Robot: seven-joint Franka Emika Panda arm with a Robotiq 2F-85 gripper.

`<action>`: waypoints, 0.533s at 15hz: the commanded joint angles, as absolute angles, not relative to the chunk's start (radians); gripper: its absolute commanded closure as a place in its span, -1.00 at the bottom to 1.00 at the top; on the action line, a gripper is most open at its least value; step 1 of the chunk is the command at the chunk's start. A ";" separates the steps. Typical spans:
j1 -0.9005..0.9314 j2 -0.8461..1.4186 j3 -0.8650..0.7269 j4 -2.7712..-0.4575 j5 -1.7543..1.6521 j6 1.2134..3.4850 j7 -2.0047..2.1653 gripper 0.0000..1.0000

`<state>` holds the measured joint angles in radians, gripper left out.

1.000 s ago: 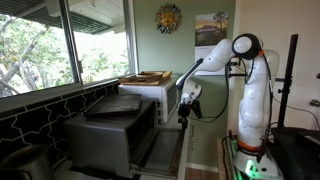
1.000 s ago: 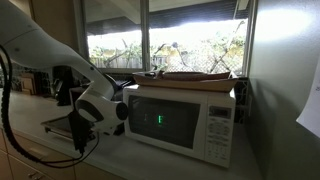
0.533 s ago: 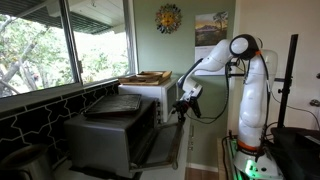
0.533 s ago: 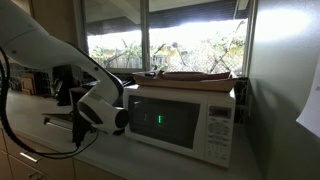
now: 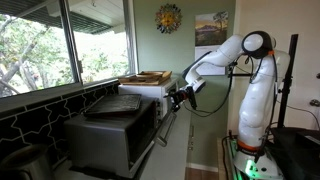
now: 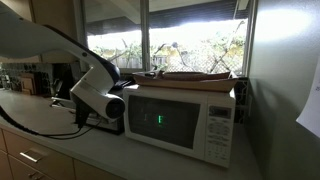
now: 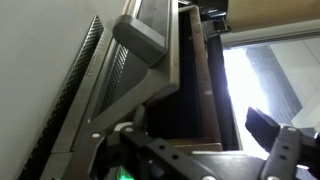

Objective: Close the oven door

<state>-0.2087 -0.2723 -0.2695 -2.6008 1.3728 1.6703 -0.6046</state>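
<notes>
The oven is a dark grey box on the counter with a flat dark tray on top. The oven door stands steeply tilted, about half open, hinged at its bottom edge. My gripper is at the door's top edge, against its outer face. In the wrist view the door's dark glass and grey frame fill the picture just ahead of my fingers, which are spread apart and hold nothing. In an exterior view my arm hides most of the oven.
A white microwave with a wooden tray on top stands right beside the oven. Windows run behind the counter. The robot's base stands across a gap of open floor.
The door has swung up from nearly flat to steeply tilted. My gripper has risen and moved toward the oven with the door's top edge.
</notes>
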 commanded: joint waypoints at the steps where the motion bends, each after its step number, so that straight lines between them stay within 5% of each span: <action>1: -0.242 -0.421 -0.226 -2.665 1.436 1.746 -0.556 -1.00; 8: -0.290 -0.578 -0.134 -2.694 1.316 1.955 -0.540 -1.00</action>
